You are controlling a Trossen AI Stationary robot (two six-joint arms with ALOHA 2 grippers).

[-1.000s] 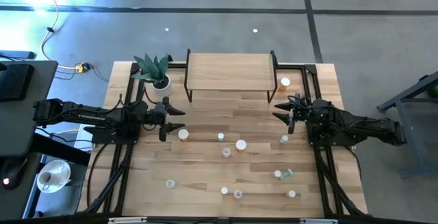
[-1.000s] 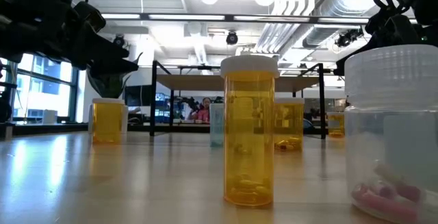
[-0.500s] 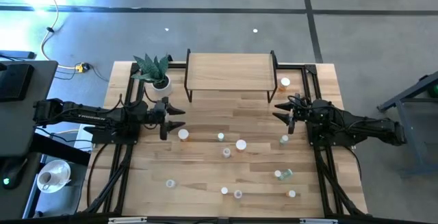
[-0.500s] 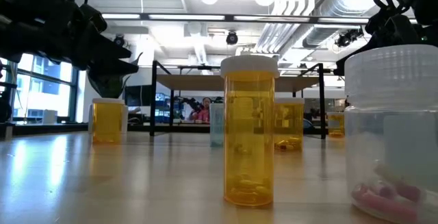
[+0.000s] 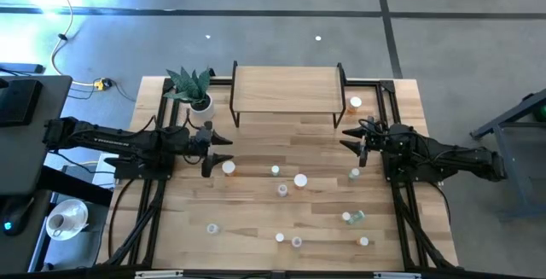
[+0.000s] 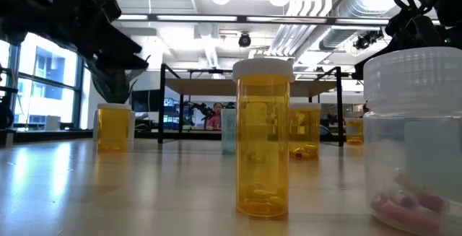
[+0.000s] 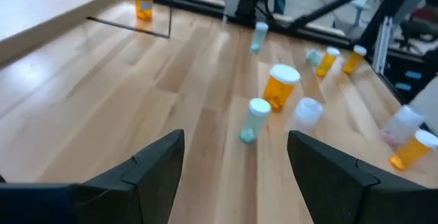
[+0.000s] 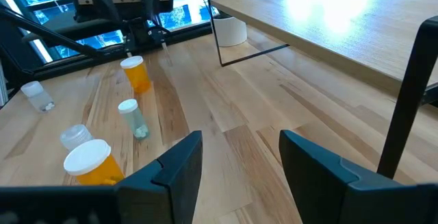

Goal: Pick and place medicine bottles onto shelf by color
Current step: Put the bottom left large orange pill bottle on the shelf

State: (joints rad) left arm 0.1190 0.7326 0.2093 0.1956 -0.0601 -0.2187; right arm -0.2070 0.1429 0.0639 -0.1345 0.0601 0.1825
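Observation:
Several medicine bottles with white caps stand scattered on the wooden table, among them an orange one (image 5: 229, 168), a pale green one (image 5: 275, 171) and a larger orange one (image 5: 300, 179). Another orange bottle (image 5: 355, 103) stands beside the shelf's right legs. The shelf (image 5: 286, 89), a light-wood board on black legs, stands bare at the far middle. My left gripper (image 5: 223, 149) hovers open above the table's left side, just beyond the orange bottle (image 7: 279, 87). My right gripper (image 5: 348, 140) waits open at the right, nothing between its fingers (image 8: 178, 166).
A potted green plant (image 5: 194, 87) in a white pot stands left of the shelf, close behind my left gripper. More bottles (image 5: 296, 242) stand near the front edge; a clear one (image 6: 411, 142) and an orange one (image 6: 263, 138) are close to the low camera. Bare wood lies before the shelf.
My left gripper has risen above the table, still open; in the low view it now sits higher. The bottles and my right gripper have kept still.

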